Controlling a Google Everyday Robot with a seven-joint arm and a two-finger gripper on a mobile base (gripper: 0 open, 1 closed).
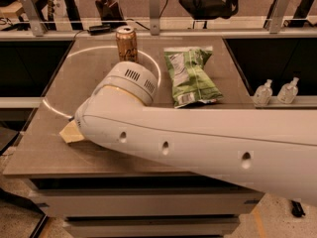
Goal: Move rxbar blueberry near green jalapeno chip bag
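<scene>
Peeking out from under the bulky white arm [198, 143] at the near left of the surface [44, 157], the pincer shows only a tan tip, so I cannot tell whether it is spread or pressed together. I cannot make out the snack bar, and I cannot tell where it lies. Beyond the pincer and a little to its right a gold drink can [127, 43] stands upright, while the green chip bag [190, 78] lies flat farther right, well apart from the pincer, with two small clear bottles [262, 93] on a ledge farther right still.
</scene>
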